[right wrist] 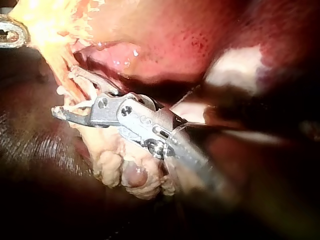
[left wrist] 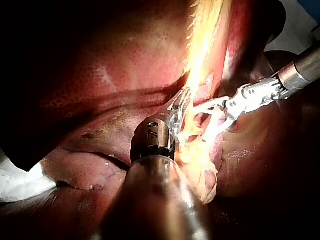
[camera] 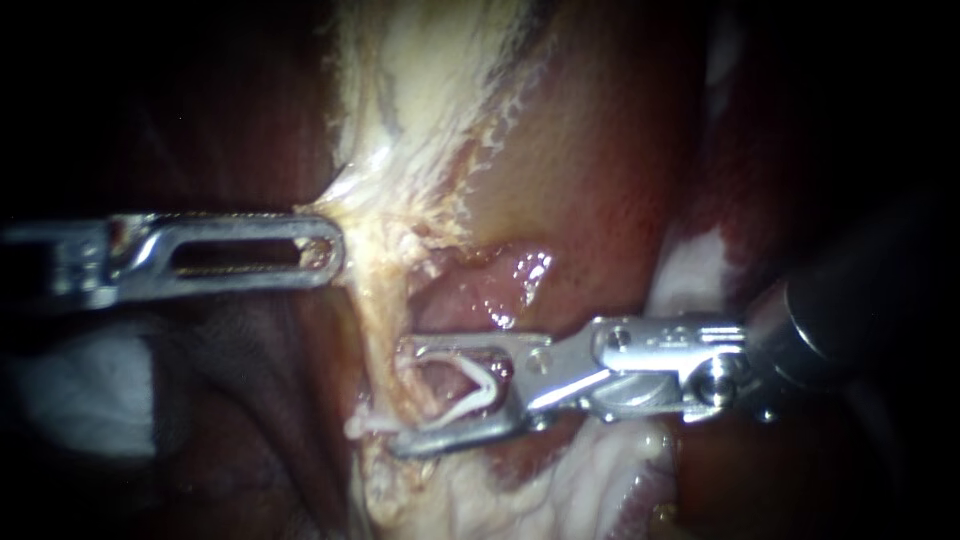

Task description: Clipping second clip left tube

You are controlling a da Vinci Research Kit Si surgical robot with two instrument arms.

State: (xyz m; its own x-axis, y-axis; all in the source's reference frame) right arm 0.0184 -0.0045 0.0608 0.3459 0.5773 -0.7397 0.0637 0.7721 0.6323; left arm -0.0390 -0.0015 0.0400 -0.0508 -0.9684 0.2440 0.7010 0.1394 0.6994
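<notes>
Wet, mottled red liver (left wrist: 115, 70) fills the background, dark toward the edges; pale yellow fatty tissue (camera: 420, 90) runs down over it and narrows into a thin pale tube (camera: 372, 335). Left instrument (camera: 325, 250) reaches the fatty tissue just above the tube; its jaws lie together, clamped on that tissue's edge, which tents toward them. Right instrument (camera: 400, 395) meets the tube lower down; its jaws stand apart, the tube crossing the gap near their tips. White V-shaped clip (camera: 470, 392) is seated between those jaws, held by both, open end facing the tube; cannot tell whether its legs reach around the tube. Lumpy fat (right wrist: 125, 170) hangs beside the tube under the right instrument.
</notes>
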